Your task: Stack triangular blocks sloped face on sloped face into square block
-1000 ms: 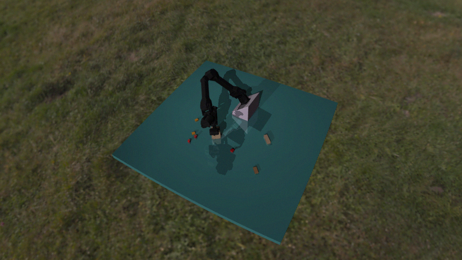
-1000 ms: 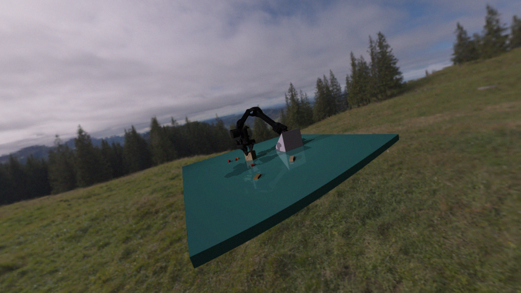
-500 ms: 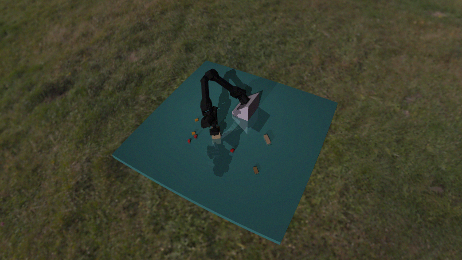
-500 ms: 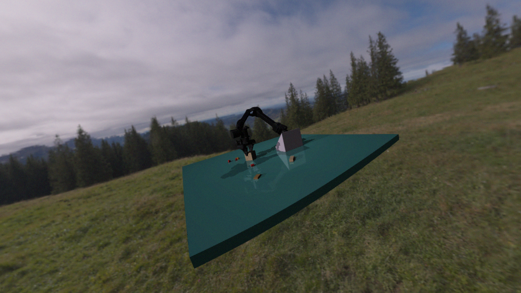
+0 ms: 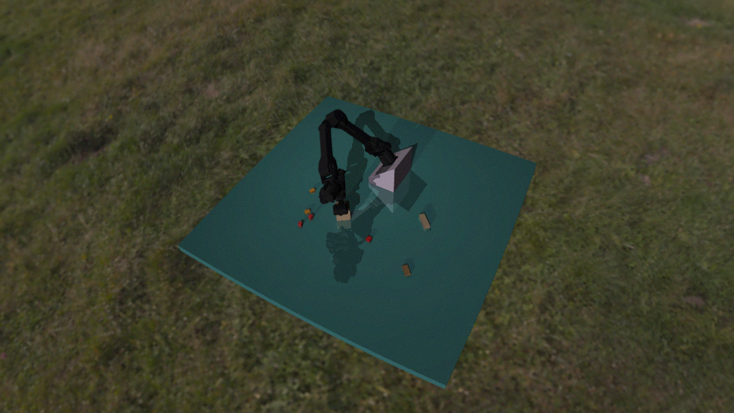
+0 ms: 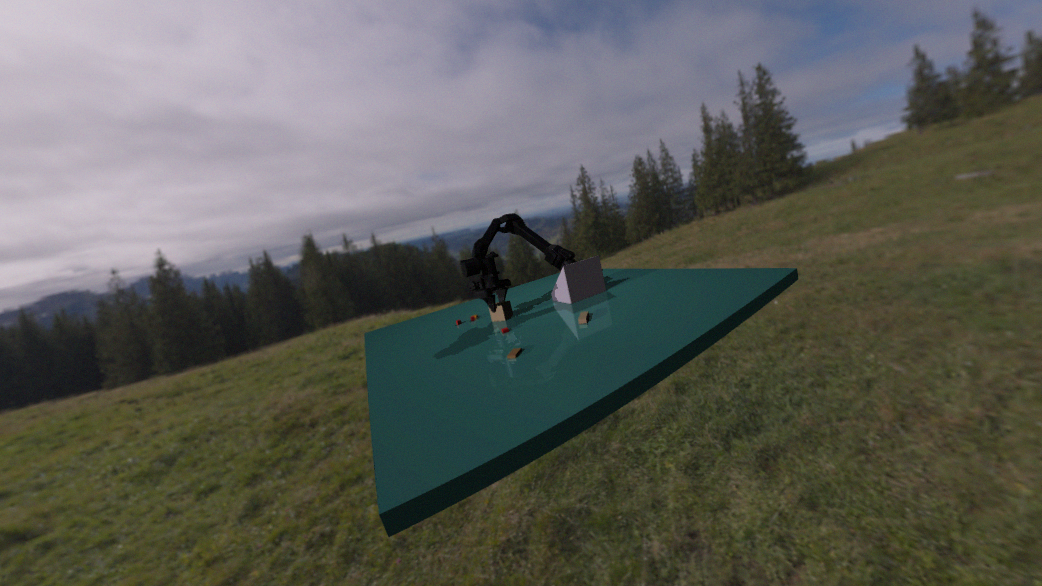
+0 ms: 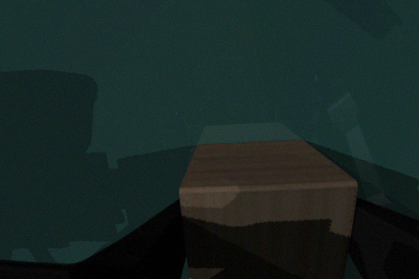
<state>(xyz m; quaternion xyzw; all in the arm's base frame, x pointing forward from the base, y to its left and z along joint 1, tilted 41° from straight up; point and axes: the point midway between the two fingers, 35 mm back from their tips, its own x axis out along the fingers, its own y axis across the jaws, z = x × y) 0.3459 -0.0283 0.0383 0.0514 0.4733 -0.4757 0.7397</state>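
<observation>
My gripper (image 5: 341, 210) (image 6: 497, 306) (image 7: 259, 203) points down, shut on a triangular wooden block (image 7: 269, 167), with a finger on each side of it. In the top and exterior views the held block and the lower triangular block appear together as one light wooden, roughly square shape (image 5: 343, 218) (image 6: 501, 312) low over the teal table (image 5: 243, 235) (image 6: 653, 318). The seam between the two, and whether the sloped faces touch fully or the ends are even, cannot be made out. The lower block is not separately visible in the wrist view.
The arm's base sits on a large pale wedge (image 5: 394, 175) (image 6: 581, 281). Two small wooden blocks, one (image 5: 424, 221) (image 6: 584, 317) and another (image 5: 406, 270) (image 6: 514, 353), lie apart. A red piece (image 5: 369, 238) (image 6: 504, 330) lies near the gripper; several red and orange pieces lie on its other side.
</observation>
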